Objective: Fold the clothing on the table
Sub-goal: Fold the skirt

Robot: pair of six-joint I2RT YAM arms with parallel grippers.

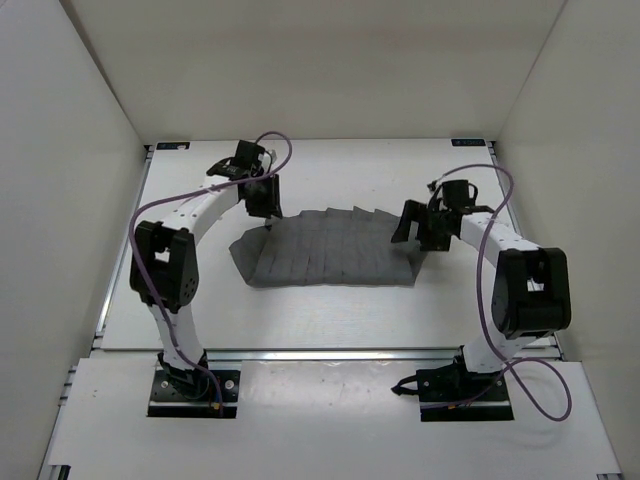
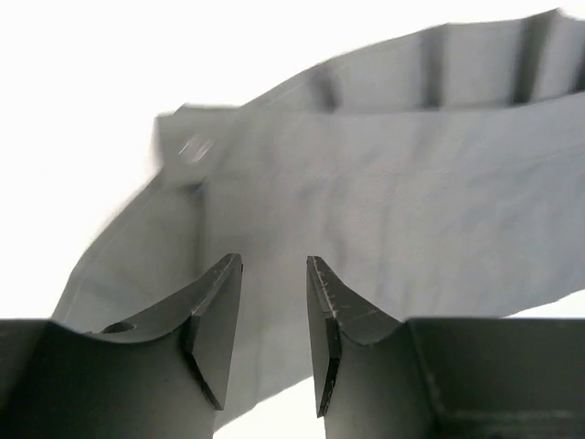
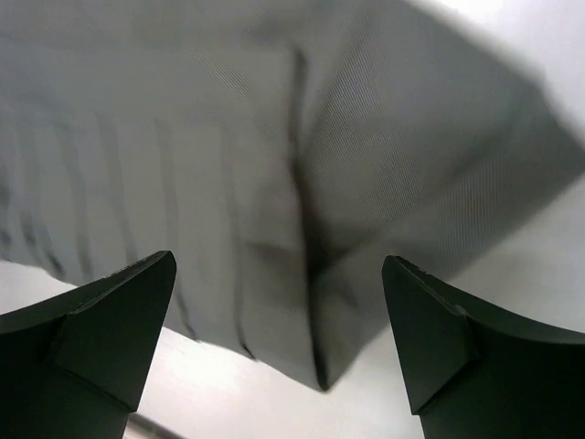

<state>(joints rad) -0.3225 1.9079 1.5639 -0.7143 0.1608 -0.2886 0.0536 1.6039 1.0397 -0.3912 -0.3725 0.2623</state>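
Observation:
The clothing (image 1: 328, 250), dark grey and pleated, lies spread flat in the middle of the white table (image 1: 330, 325). My left gripper (image 1: 263, 203) hovers over its far-left corner. In the left wrist view the clothing (image 2: 384, 201) fills the space below that gripper (image 2: 274, 267), whose jaws stand apart with nothing between them. My right gripper (image 1: 412, 226) is over the garment's right edge. In the right wrist view this gripper (image 3: 279, 267) is wide open above a folded corner of the clothing (image 3: 274, 165), holding nothing.
Plain white walls (image 1: 90, 90) close the table in on the left, back and right. A metal rail (image 1: 330, 352) runs along the near edge, ahead of the two arm bases (image 1: 190, 388). Purple cables (image 1: 285, 150) loop off both arms.

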